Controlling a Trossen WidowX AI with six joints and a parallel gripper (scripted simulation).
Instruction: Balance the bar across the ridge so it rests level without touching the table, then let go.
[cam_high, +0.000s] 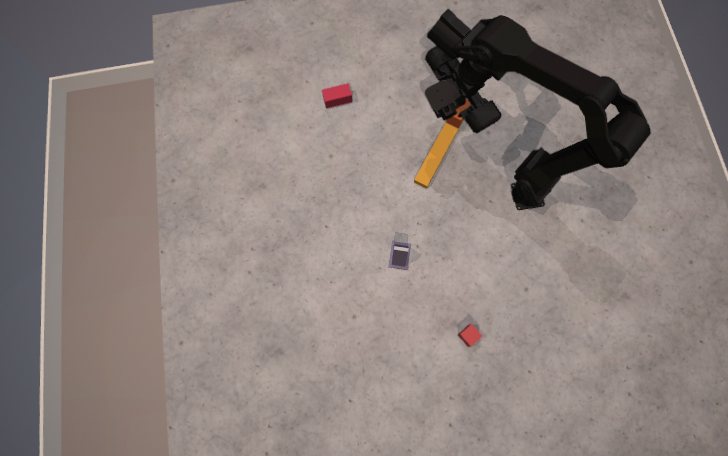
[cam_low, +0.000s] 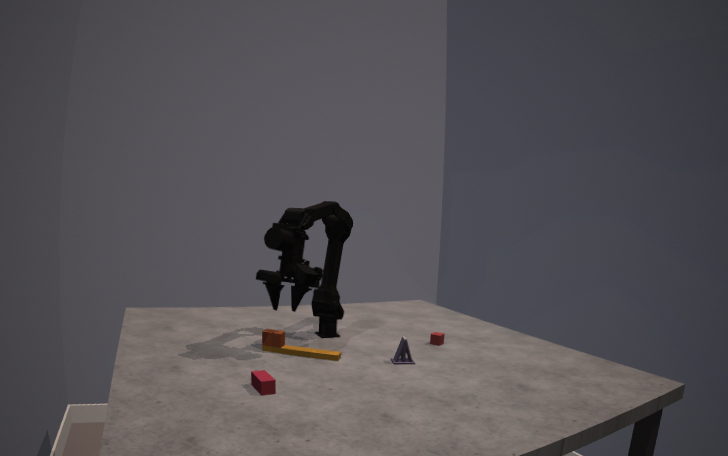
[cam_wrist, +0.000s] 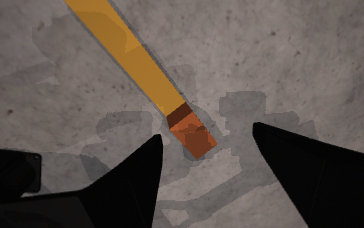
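The yellow bar (cam_high: 437, 154) (cam_low: 311, 352) (cam_wrist: 132, 55) lies flat on the table. An orange block (cam_low: 273, 338) (cam_wrist: 194, 136) sits on its far end, away from the ridge. The ridge (cam_high: 399, 255) (cam_low: 402, 351) is a small purple-grey stand with a narrow top, upright on the table, apart from the bar's free end. My gripper (cam_low: 285, 310) (cam_wrist: 206, 134) is open and empty, pointing down above the orange block. In the wrist view the block shows between the two fingertips, with the bar running off to the upper left. In the top view the gripper partly hides the block.
A crimson block (cam_high: 337, 95) (cam_low: 263, 382) lies on the table on the far side of the bar from the arm's base. A small red cube (cam_high: 470, 335) (cam_low: 436, 338) lies beyond the ridge. A pale-rimmed bin (cam_high: 53, 225) stands beside the table's edge.
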